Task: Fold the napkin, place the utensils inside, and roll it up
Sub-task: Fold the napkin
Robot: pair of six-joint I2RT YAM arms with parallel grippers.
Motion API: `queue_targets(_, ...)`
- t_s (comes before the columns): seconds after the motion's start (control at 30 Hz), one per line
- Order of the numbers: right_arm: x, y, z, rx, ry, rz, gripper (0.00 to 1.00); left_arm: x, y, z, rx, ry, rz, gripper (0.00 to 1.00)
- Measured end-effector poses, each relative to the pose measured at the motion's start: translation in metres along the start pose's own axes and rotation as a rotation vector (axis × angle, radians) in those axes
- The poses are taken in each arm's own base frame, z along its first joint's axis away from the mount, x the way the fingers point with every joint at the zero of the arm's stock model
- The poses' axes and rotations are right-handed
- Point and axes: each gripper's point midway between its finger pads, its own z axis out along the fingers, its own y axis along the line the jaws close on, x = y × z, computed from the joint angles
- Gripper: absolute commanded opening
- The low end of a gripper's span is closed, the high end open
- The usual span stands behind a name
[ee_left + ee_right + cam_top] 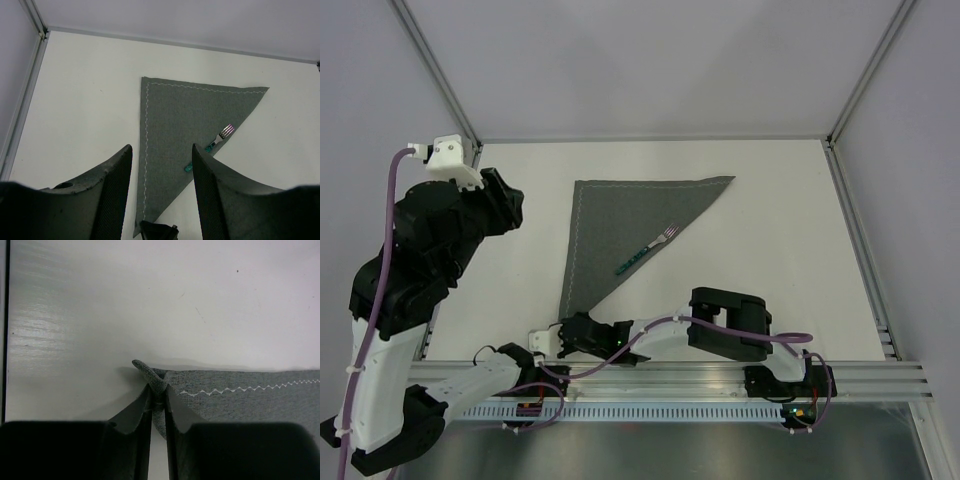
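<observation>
- The dark grey fabric napkin [620, 225], with a pale zigzag stitch along its hem, lies folded into a flat triangle.
- A slim teal-handled fork [648, 248] with metal tines rests on the napkin, just inside its long diagonal edge, with the tines toward its far right point. I can see no second utensil.
- The right gripper [157, 396] is closed tight on the napkin's near tip. A small pucker of cloth stands up between its fingers [135, 415].
- The left gripper [162, 150] hangs high to the left of the napkin, its jaws well apart and holding nothing.
- The step in hand looks like bringing the pinched tip over toward the fork to wrap it.
- To do it well, lift the tip only slightly so the cloth peels up rather than dragging the whole napkin.
- Carry the tip straight across the napkin and keep the fold line even, so the roll does not turn out cone-shaped.
- The fork sits so near the napkin's edge that a tug could roll it off. The free left gripper could press down on the napkin's far side to hold it.
- The white table top [770, 280] around the napkin looks smooth and bare, so the cloth will probably slide easily.
- Pale grey walls [650, 60] rise beyond the napkin's far side, with aluminium rails [860, 250] along the table's edges.
</observation>
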Motion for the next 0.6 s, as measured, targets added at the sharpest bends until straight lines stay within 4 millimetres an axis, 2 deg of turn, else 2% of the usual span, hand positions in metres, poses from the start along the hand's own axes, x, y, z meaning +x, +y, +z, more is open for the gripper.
queue_targets(0.13,0.0,0.001,-0.001,-0.041,0.017,0.011,0.18,0.003,0.0,0.002,-0.003,0.008,0.004,0.56)
queue_targets(0.2,-0.002,-0.009,0.001,-0.027,0.027,0.053,0.18,0.004,0.0,0.002,-0.003,0.011,0.005,0.56)
queue_targets(0.33,-0.004,-0.052,0.003,0.04,0.028,0.159,0.18,0.007,-0.001,0.005,-0.004,0.017,0.008,0.56)
queue_targets(0.5,0.014,-0.105,-0.009,0.117,0.061,0.276,0.17,0.009,-0.005,0.014,-0.005,0.029,0.014,0.56)
queue_targets(0.6,0.027,-0.127,-0.016,0.148,0.085,0.326,0.17,0.012,-0.009,0.021,0.0,0.039,0.017,0.56)
